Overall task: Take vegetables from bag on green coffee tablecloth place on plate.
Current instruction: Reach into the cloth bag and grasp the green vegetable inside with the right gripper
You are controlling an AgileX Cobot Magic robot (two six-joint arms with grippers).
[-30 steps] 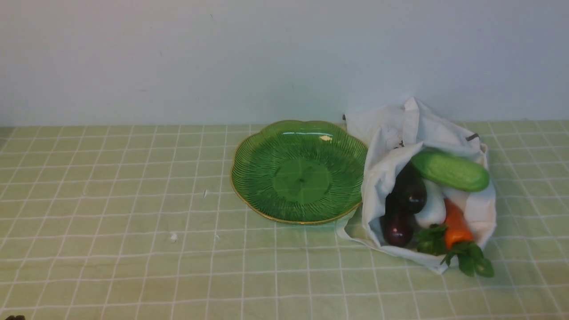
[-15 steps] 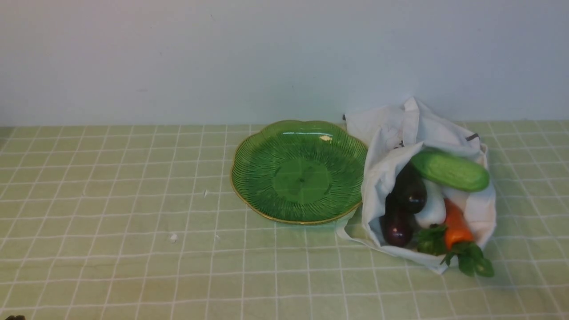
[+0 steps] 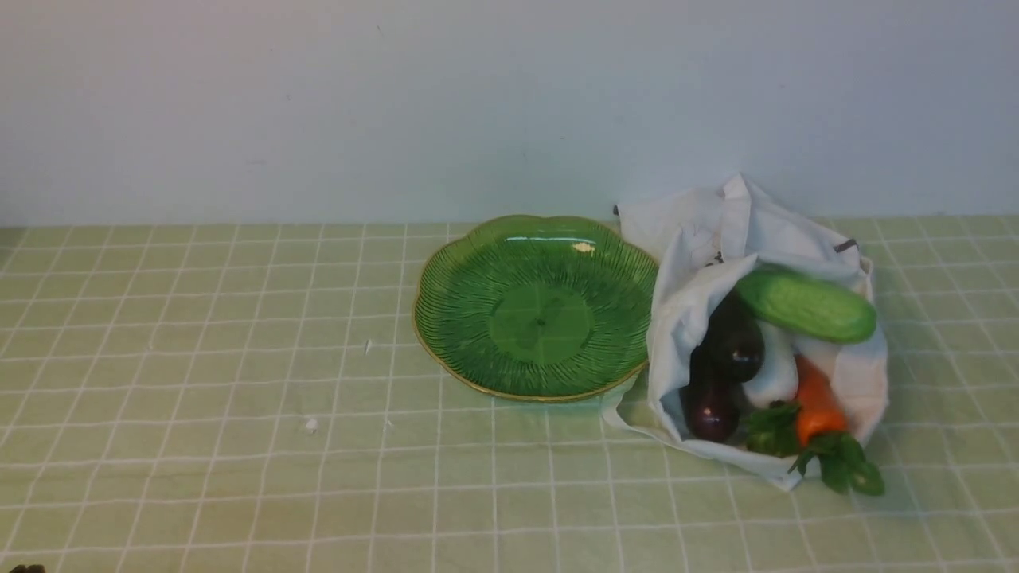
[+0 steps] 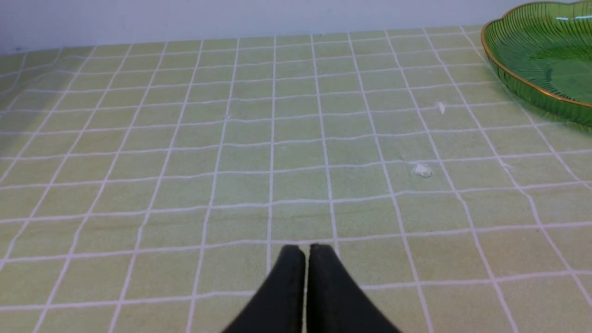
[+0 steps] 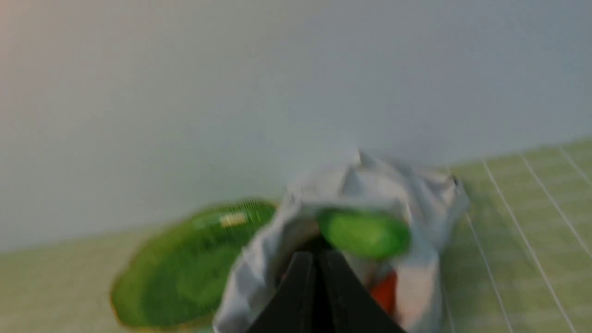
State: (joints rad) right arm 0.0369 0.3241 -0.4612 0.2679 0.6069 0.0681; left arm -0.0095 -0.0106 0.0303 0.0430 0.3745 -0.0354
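Both grippers, left (image 4: 307,249) and right (image 5: 314,259), are clenched on nothing. Veggie bag (image 3: 677,318) crowds the green glass plate (image 3: 541,322) at its 3 o'clock; pale wall (image 3: 509,111) at 12.

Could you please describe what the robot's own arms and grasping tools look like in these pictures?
Each wrist view shows a pair of dark, nearly black fingers that taper to narrow tips: the left tool and the right tool, the latter blurred. I can make out no markings or cables on them. The arms themselves are out of sight, so their colour and shape cannot be told.
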